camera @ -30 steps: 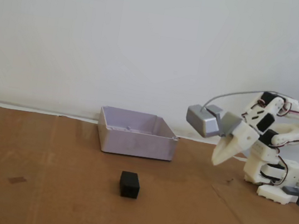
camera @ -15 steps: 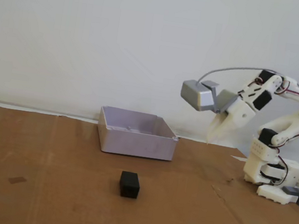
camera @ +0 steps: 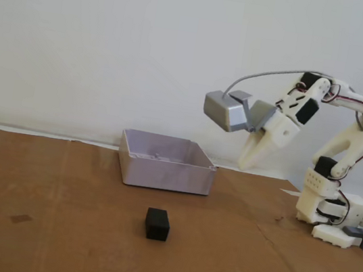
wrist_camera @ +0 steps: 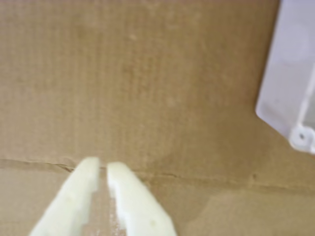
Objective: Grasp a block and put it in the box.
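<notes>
Block [camera: 157, 223]: small matte black oblong, resting on the brown cardboard sheet [camera: 52, 226] toward the near side of the fixed view, a little left of centre. Nothing touches it. It does not appear in the wrist view.

Box [camera: 166, 162]: shallow pale lilac-grey tray with low walls, standing on the cardboard just beyond the block, apart from it. Interior looks empty as far as the fixed view's low angle shows. In the wrist view one corner of the box [wrist_camera: 290, 83] enters at the right edge, with a round screw boss at the corner.

Gripper [camera: 247, 161]: white two-finger claw, raised in the air to the right of the box and above the far edge of the cardboard, tips pointing down and left. In the wrist view the gripper [wrist_camera: 102, 166] shows its fingers nearly pressed together, only a thin slit between the tips, nothing held.

Camera module [camera: 227, 111]: grey boxy housing fixed to the gripper's left side.

Arm base [camera: 333, 212]: white, at the far right of the sheet.

Wall [camera: 147, 42]: plain white backdrop.
</notes>
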Tool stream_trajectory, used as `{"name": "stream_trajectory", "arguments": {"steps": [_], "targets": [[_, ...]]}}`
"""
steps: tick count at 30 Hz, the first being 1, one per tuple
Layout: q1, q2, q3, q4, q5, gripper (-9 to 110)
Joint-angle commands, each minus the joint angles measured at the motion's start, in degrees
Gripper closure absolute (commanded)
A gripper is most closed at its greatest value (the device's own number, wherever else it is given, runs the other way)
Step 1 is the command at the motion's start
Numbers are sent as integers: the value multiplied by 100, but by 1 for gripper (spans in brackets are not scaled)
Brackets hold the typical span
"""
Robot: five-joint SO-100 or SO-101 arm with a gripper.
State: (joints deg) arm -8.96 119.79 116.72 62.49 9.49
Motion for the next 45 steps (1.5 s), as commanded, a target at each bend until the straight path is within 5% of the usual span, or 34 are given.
{"name": "stream_trajectory", "arguments": {"steps": [1, 22, 45], "targets": [[-211, -352, -1090, -211, 18, 101], [-536, -3428, -4263, -211, 53, 101], [-510, -4975, -5634, -220, 53, 101]]}}
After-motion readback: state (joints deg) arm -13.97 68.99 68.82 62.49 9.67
